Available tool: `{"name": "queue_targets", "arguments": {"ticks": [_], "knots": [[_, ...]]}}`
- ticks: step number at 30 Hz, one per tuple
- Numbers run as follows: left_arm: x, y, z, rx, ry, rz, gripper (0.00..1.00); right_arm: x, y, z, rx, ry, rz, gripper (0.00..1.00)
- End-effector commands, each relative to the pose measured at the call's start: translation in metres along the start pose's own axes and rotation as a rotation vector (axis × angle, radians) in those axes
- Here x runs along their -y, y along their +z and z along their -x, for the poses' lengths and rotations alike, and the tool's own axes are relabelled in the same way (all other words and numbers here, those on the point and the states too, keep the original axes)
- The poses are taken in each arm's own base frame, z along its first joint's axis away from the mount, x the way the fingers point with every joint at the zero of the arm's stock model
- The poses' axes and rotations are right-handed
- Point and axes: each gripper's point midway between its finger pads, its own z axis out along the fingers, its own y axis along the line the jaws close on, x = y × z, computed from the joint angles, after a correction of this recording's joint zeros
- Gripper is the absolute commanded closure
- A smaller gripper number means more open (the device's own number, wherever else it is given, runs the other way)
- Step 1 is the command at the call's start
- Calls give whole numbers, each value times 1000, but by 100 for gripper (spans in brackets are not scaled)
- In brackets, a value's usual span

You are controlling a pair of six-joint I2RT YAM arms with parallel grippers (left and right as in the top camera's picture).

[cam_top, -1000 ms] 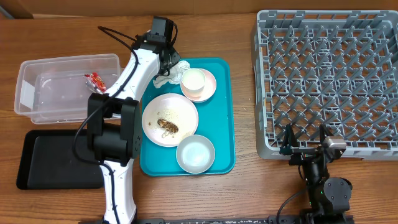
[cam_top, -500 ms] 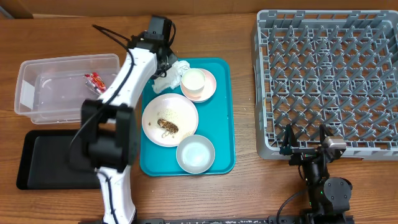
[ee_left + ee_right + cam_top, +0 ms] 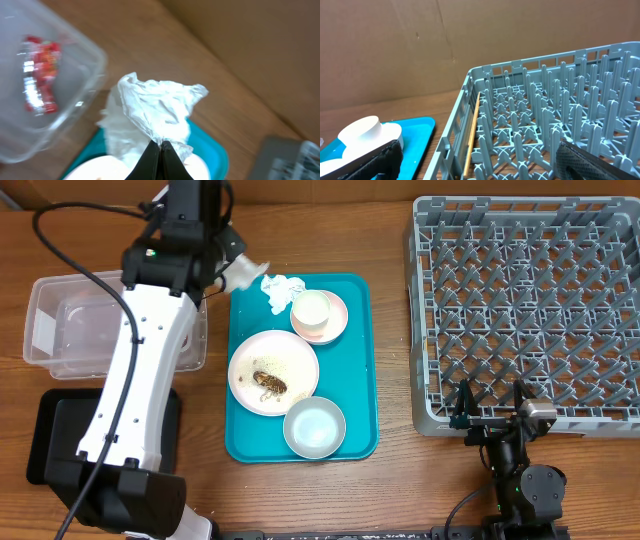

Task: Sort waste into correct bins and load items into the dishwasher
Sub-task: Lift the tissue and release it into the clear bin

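Note:
My left gripper [image 3: 243, 272] [image 3: 161, 146] is shut on the crumpled white napkin [image 3: 155, 105], which hangs above the back left corner of the teal tray [image 3: 355, 395]. Another crumpled napkin [image 3: 280, 288] lies beside the small white cup [image 3: 311, 310] on the pink saucer [image 3: 337, 320]. The white plate [image 3: 290, 355] carries brown scraps [image 3: 268, 384] and white crumbs. The pale bowl [image 3: 314, 427] sits in front of it. The red-and-white wrapper [image 3: 40, 75] lies in the clear tub [image 3: 45, 330]. My right gripper [image 3: 490, 418] [image 3: 477, 152] stands open at the grey dish rack's [image 3: 530, 310] front edge.
The black tray [image 3: 60, 430] lies in front of the clear tub, partly under my left arm. A thin wooden stick [image 3: 471, 132] lies along the rack's inner left wall. A brown cardboard wall stands behind the table.
My left gripper has shut on the napkin and risen with it, moving left toward the clear tub. The right arm has not moved.

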Motion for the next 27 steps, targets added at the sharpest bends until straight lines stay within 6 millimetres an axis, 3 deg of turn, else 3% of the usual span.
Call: {"name": "queue_targets", "arguments": {"ticks": [1,4,7,10,14,16,17,18,21,27], "knots": [[-38,-7,32,58,-49,79,96,2,0,-3,-3,-6,-4,0],[-82,-12,57,74,-131,154,96,2,0,-3,-3,-6,-4,0],[-112,-14,69,63,-192,196,96,2,0,-3,-3,-6,-4,0],[-139,-10,76,51,-242,244,87,2,0,-3,-3,-6,-4,0],[-166,4,84,42,-283,301,61,2,0,-3,-3,-6,-4,0],[-173,13,82,16,-297,312,34,2,0,-3,-3,-6,-4,0],[-172,17,79,-6,-297,303,22,2,0,-3,-3,-6,-4,0],[-168,22,74,-45,-277,275,18,2,0,-3,-2,-6,-4,0],[-141,30,59,-157,-198,131,19,2,0,-3,-3,-6,-4,0],[-55,25,45,-207,85,-227,20,2,0,-3,-3,-6,-4,0]]}}
